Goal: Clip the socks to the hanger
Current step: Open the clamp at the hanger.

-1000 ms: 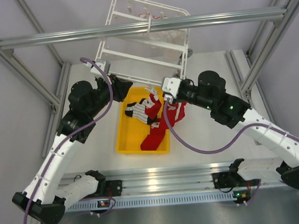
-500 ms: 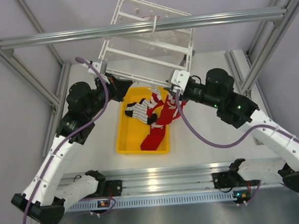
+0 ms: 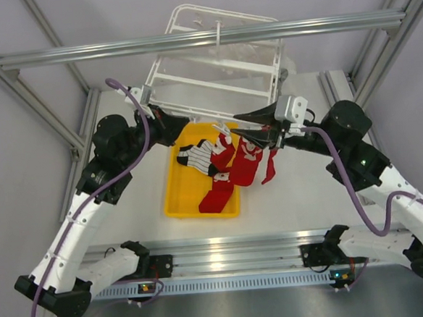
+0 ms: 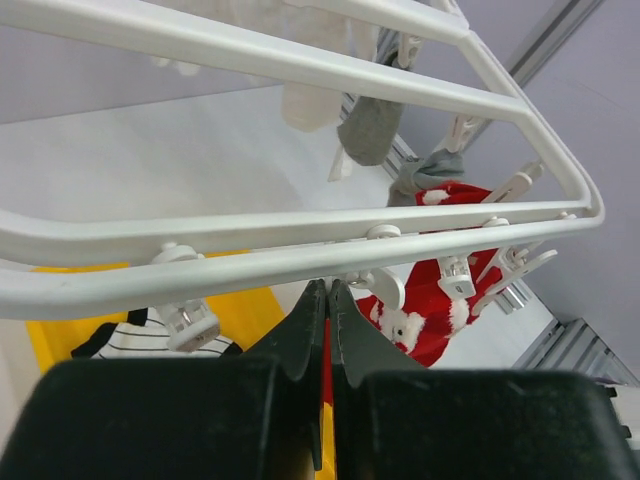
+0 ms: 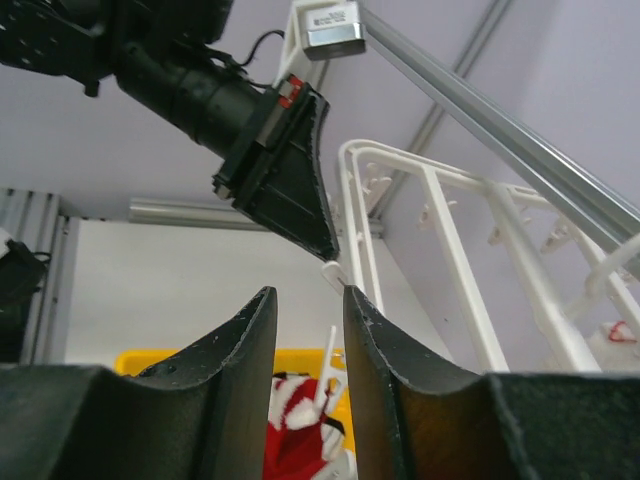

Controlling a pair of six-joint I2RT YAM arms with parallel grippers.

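Observation:
The white hanger (image 3: 213, 78) hangs tilted over the back of the table. My left gripper (image 3: 186, 122) is shut on a clip at its near bar; the shut tips (image 4: 328, 285) meet just under that bar (image 4: 300, 225). A red sock with white markings (image 3: 249, 161) dangles from a clip on the same bar, over the tray's right edge. It also shows in the left wrist view (image 4: 435, 300). My right gripper (image 3: 242, 125) is open and empty, level with the bar's right end, just above that sock (image 5: 295, 430). A striped sock (image 3: 195, 156) and another red sock (image 3: 215, 196) lie in the tray.
The yellow tray (image 3: 172, 197) sits mid-table under the hanger's near edge. A grey aluminium beam (image 3: 203, 37) crosses overhead in front of the hanger. Grey cloth pieces (image 4: 368, 125) hang from the hanger's farther bars. Frame posts stand at both sides.
My right gripper has risen and now stands open. The hanger has shifted a little to the right. The red sock has swung right and hangs from its clip.

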